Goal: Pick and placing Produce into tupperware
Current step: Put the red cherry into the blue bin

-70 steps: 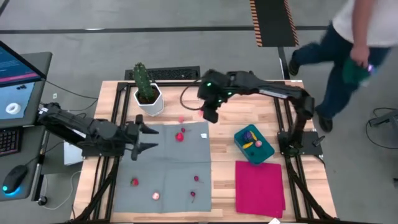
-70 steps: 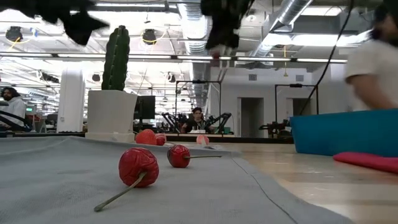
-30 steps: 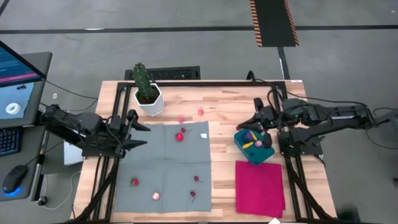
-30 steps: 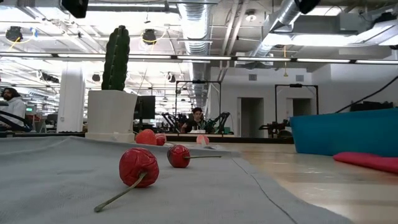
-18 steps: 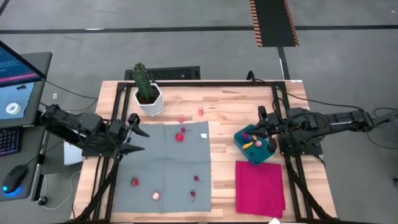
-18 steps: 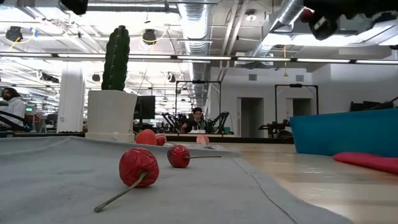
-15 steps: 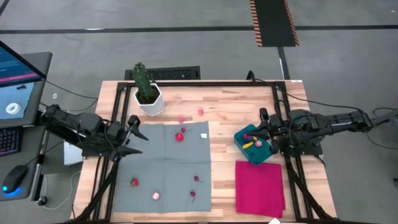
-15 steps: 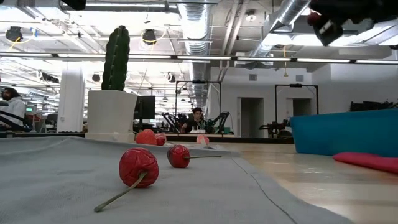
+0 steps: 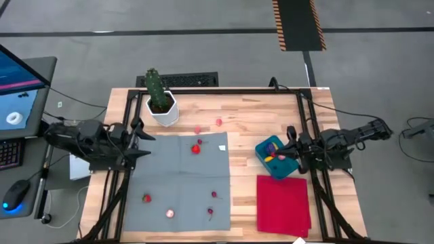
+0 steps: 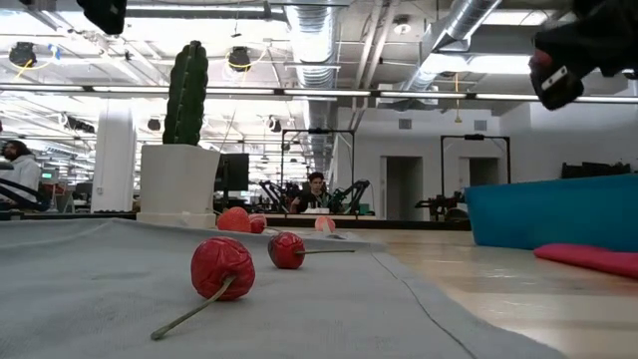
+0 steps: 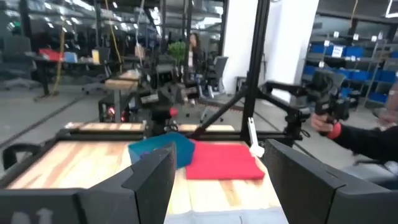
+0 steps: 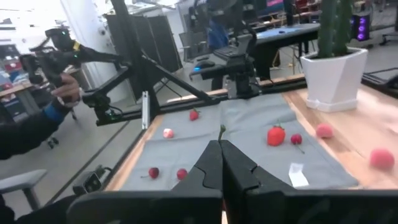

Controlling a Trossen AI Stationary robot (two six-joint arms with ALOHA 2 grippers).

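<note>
A: Right gripper [image 9: 291, 150] jaws pressed together, holding a small red fruit by its stem; it hangs at the teal tupperware's [image 9: 274, 158] right edge, pulled back farther toward its base than half a second ago.

B: Left gripper [image 9: 142, 141]?

A: Jaws spread wide, empty, over the desk's [image 9: 258, 112] left edge, also retreated. Produce: some inside the tupperware, several red pieces [image 9: 196, 148] unmoved on the grey cloth [image 9: 178, 196].
</note>
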